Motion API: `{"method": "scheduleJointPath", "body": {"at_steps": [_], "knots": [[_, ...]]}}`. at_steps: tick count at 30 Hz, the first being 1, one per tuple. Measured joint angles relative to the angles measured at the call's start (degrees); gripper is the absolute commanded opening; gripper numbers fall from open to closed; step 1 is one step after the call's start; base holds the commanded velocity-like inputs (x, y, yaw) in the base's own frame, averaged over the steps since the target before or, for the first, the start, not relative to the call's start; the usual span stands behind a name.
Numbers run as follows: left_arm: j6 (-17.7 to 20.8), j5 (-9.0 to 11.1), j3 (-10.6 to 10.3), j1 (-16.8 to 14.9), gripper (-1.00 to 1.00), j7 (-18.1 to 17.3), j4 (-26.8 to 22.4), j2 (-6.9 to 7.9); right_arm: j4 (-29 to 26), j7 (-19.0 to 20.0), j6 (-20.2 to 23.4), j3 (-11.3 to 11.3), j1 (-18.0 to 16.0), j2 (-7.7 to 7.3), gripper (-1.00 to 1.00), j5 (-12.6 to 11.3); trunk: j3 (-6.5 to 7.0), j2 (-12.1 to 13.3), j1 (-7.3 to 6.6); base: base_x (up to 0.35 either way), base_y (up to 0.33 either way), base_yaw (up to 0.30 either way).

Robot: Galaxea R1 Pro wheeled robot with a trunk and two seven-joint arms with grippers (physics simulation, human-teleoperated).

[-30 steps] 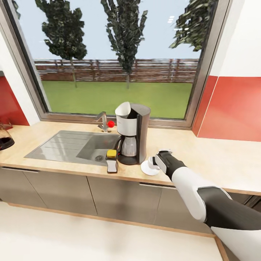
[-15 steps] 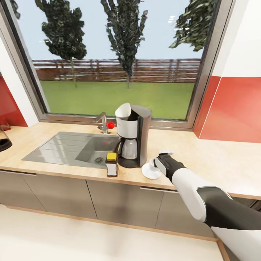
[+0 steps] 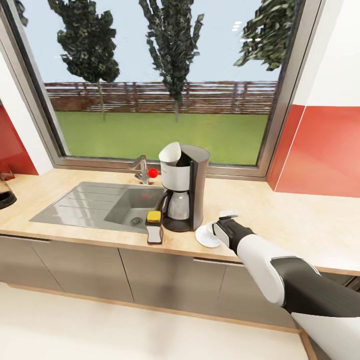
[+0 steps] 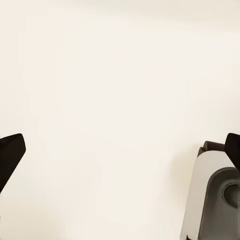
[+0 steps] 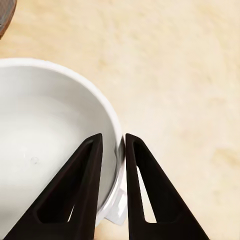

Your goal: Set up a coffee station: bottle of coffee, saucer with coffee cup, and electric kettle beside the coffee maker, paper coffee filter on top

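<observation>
The grey and white coffee maker stands on the wooden countertop beside the sink, with a white paper filter sticking up from its top. Just right of its base lies the white saucer. My right gripper hovers at the saucer's right edge. In the right wrist view this gripper is shut on the rim of the white coffee cup, one finger inside and one outside. A dark bottle with a yellow top stands in front of the coffee maker. My left gripper is open over the pale floor.
A steel sink with a faucet is set into the counter left of the coffee maker. A dark glass vessel is cut off at the counter's far left. Bare wood stretches to the right toward the red wall panel.
The head camera shifted, sliding the whole scene slightly. My right gripper, still holding the cup, edged a little toward the coffee maker at the saucer.
</observation>
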Motion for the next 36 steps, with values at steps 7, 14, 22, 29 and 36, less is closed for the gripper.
{"method": "scheduleJointPath", "body": {"at_steps": [7, 14, 22, 29, 36], "knots": [[0.00, 0.00, 0.00, 0.00, 1.00, 0.00, -0.01, -0.05, 0.02, 0.00, -0.01, 0.00, 0.00, 0.00, -1.00, 0.00, 0.00, 0.01, 0.00, 0.072, 0.085, 0.000], [0.00, 0.00, 0.00, 0.00, 1.00, 0.00, -0.02, 0.00, 0.02, 0.00, -0.01, 0.00, 0.00, -0.08, -1.00, 0.00, 0.00, 0.01, 0.01, 0.006, 0.007, 0.000], [0.00, 0.00, 0.00, 0.00, 1.00, 0.00, 0.01, 0.00, 1.06, -0.08, -0.01, -0.02, 0.00, -0.08, -1.00, -0.01, 0.00, 0.01, 0.01, 0.000, 0.000, 0.000], [0.00, 0.00, 0.00, 0.00, 1.00, -0.01, 0.03, -0.04, 1.24, -0.01, 0.00, -0.01, 0.00, -0.08, -1.00, 0.04, 0.00, 0.01, 0.01, 0.000, 0.000, 0.000], [0.00, 0.00, 0.00, 0.00, 1.00, -0.03, -0.03, 0.00, 1.25, 0.20, 0.01, -0.02, 0.00, -0.10, 1.00, -0.07, 0.00, 0.00, 0.01, 0.000, 0.000, 0.000]]}}
